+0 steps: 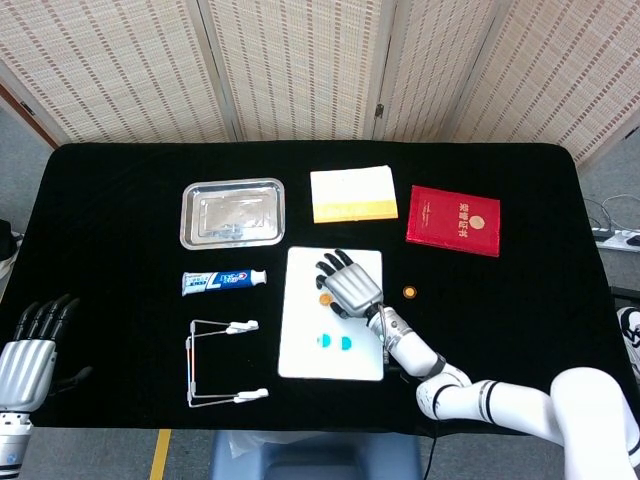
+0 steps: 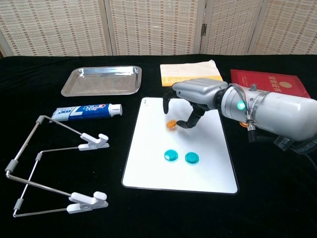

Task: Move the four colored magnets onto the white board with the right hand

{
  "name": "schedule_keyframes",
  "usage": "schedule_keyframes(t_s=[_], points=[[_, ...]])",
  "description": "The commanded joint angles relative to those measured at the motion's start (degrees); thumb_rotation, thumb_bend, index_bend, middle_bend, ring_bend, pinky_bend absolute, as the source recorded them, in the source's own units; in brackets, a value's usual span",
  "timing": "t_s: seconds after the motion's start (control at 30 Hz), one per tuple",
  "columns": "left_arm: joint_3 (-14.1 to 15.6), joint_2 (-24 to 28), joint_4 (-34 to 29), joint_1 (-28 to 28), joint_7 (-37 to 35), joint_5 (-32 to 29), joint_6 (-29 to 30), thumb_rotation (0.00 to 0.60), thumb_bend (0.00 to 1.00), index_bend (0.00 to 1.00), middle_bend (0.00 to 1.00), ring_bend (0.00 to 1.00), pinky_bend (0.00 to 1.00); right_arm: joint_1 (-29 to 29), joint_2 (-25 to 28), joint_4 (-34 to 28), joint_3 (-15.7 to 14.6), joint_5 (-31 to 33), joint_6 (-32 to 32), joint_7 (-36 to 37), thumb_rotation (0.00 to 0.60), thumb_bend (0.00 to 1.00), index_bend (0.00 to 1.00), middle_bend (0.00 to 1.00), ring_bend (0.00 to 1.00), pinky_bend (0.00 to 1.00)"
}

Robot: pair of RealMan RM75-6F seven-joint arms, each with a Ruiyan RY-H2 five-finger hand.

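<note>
The right hand (image 2: 190,101) hangs over the upper part of the flat white rectangular board (image 2: 148,168), fingers curled downward. A small round orange magnet (image 2: 172,124) sits at its fingertips, low against the board; whether the fingers pinch it or it already lies free cannot be told. Below the hand, two round teal magnets (image 2: 180,156) lie side by side on the board, well apart from the fingers. A second orange magnet (image 1: 408,291) lies on the black tablecloth (image 1: 120,200) just right of the board. Beyond are a red booklet (image 1: 453,220), a yellow-edged notepad (image 1: 352,193), a steel tray (image 1: 232,212), a toothpaste tube (image 1: 223,281) and a wire clip hanger (image 1: 215,362). The left hand (image 1: 32,350) rests empty at the table's near left edge, fingers apart.
</note>
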Motion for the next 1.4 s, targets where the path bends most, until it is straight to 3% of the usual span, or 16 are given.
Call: schedule_keyframes(t_s=[0.03, 0.23, 0.43, 0.63, 0.87, 1.4], points=[[-0.01, -0.07, 0.12, 0.00, -0.08, -0.01, -0.05, 0.600, 0.15, 0.07, 0.08, 0.11, 0.00, 0.10, 0.20, -0.20, -0.24, 0.24, 0.62, -0.06, 0.600, 0.46, 0.26, 0.16, 0.00, 0.00], [-0.11, -0.38, 0.51, -0.31, -0.27, 0.10, -0.45, 0.600, 0.15, 0.07, 0.08, 0.11, 0.00, -2.36, 3.71, -2.18, -1.28, -0.24, 4.20, 1.81, 0.600, 0.46, 0.21, 0.16, 0.01, 0.00], [-0.28, -0.61, 0.47, -0.77, -0.15, 0.41, -0.76, 0.600, 0.15, 0.07, 0.08, 0.11, 0.00, -7.20, 9.05, -4.42, -3.37, -1.47, 8.39, 5.72, 0.600, 0.46, 0.31, 0.16, 0.01, 0.00], [-0.23, -0.88, 0.12, -1.13, 0.40, 0.66, -1.16, 0.600, 0.15, 0.07, 0.08, 0.11, 0.00, -11.35, 11.56, -2.96, -6.15, -2.99, 9.91, 10.84, 0.600, 0.46, 0.34, 0.16, 0.01, 0.00], [-0.22, -0.73, -0.46, -1.23, 0.98, 0.79, -1.13, 0.600, 0.15, 0.07, 0.08, 0.11, 0.00, -13.41, 10.68, 1.70, -8.22, -4.20, 9.05, 14.28, 0.600, 0.46, 0.35, 0.16, 0.01, 0.00], [-0.30, -0.69, -1.03, -1.44, 1.66, 0.57, -1.37, 0.600, 0.15, 0.07, 0.08, 0.11, 0.00, -14.20, 7.86, 7.69, -8.27, -6.49, 7.57, 18.00, 0.600, 0.46, 0.37, 0.17, 0.01, 0.00]])
